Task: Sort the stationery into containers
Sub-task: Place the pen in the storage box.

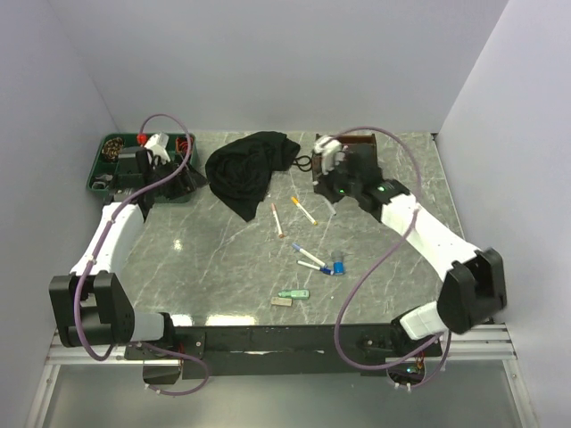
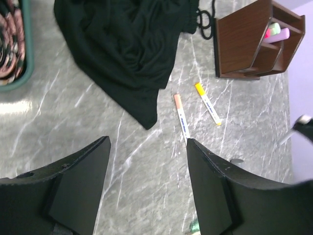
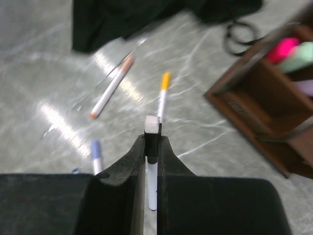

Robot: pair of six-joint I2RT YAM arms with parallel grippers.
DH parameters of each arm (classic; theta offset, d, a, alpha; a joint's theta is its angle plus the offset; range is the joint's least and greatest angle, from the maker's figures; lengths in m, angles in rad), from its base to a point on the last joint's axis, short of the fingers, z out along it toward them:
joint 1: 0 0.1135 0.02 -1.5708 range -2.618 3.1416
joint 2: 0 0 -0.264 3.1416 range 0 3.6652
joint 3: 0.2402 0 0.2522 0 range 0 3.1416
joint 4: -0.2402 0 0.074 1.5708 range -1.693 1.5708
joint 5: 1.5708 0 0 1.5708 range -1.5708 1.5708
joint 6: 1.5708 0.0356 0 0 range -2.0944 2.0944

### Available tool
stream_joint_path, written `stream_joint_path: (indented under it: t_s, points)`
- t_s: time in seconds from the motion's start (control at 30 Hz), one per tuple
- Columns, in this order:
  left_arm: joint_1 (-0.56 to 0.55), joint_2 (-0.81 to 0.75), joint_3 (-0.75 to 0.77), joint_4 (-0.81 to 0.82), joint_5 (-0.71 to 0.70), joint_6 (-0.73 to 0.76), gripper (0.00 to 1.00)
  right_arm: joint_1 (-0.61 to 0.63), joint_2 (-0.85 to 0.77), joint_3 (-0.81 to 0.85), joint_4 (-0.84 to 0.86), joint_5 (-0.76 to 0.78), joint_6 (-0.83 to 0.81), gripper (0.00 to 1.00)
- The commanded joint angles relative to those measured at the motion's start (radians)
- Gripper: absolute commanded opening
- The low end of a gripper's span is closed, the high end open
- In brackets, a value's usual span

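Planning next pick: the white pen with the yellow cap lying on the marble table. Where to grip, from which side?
I'd take the mid-barrel of the yellow-capped white pen, from straight above, jaws closing across its length. It lies flat and slim, with bare grey marble table on both long sides and the orange-capped white pen apart from it.

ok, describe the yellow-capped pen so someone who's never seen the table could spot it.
Find the black cloth at the far middle of the table and the brown wooden organiser to its right. Two slim white pens lie on the marble in front of the gap between them. The yellow-capped pen is the one nearer the organiser; the orange-capped pen lies closer to the cloth.
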Motion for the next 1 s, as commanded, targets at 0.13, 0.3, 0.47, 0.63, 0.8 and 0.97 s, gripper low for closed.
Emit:
stream_joint_path:
  t_s: [0.13,0.3,0.47,0.63,0.8,0.97]
  points:
    - [-0.051,0.074,0.113,-0.001,0.033,0.091,0.69,-0.131,-0.086,-0.247,0.641,-0.076,0.088,0.00]
    - [-0.103,0.129,0.157,-0.038,0.034,0.165,0.69,-0.165,-0.030,-0.310,0.841,-0.030,0.111,0.00]
    - [-0.123,0.186,0.214,-0.090,0.057,0.266,0.69,-0.219,0.087,-0.275,0.953,-0.019,0.131,0.00]
    - [-0.123,0.211,0.226,-0.113,0.056,0.327,0.69,-0.254,0.208,-0.193,0.999,-0.050,0.111,0.00]
    - [-0.124,0.214,0.238,-0.151,0.053,0.392,0.66,-0.279,0.282,-0.150,1.036,-0.123,0.059,0.00]
    - [-0.154,0.222,0.257,-0.188,-0.010,0.463,0.67,-0.283,0.342,-0.140,1.080,-0.189,-0.012,0.00]
